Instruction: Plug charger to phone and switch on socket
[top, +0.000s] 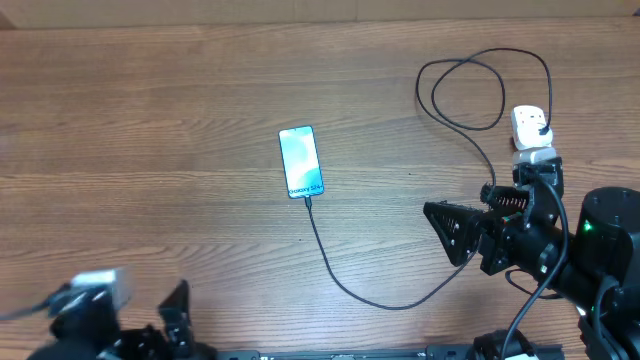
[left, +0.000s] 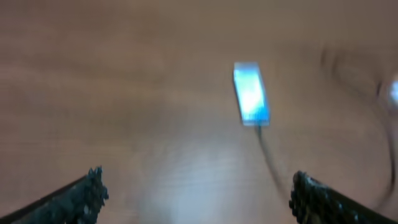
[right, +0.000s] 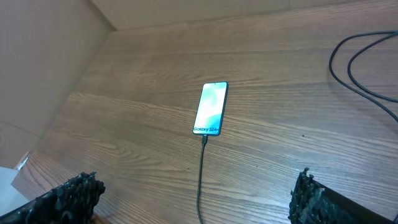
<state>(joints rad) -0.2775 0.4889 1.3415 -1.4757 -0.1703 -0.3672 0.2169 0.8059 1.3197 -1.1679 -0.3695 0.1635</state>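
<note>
The phone (top: 301, 161) lies flat mid-table with its blue screen lit; it also shows as the phone (right: 211, 108) and, blurred, the phone (left: 251, 93). The black charger cable (top: 335, 268) meets the phone's bottom edge, curves right under my right arm, loops at the back and ends in a plug in the white socket (top: 531, 128). My right arm hides part of the socket. My right gripper (top: 447, 234) hovers open right of the cable (right: 201, 174), holding nothing. My left gripper (left: 198, 194) is open and empty near the front left edge.
The charger's slack forms wide loops (top: 465, 92) at the back right, seen also as loops (right: 364, 62) in the right wrist view. A beige wall (right: 43, 56) borders the table's far side. The left wrist view is motion-blurred.
</note>
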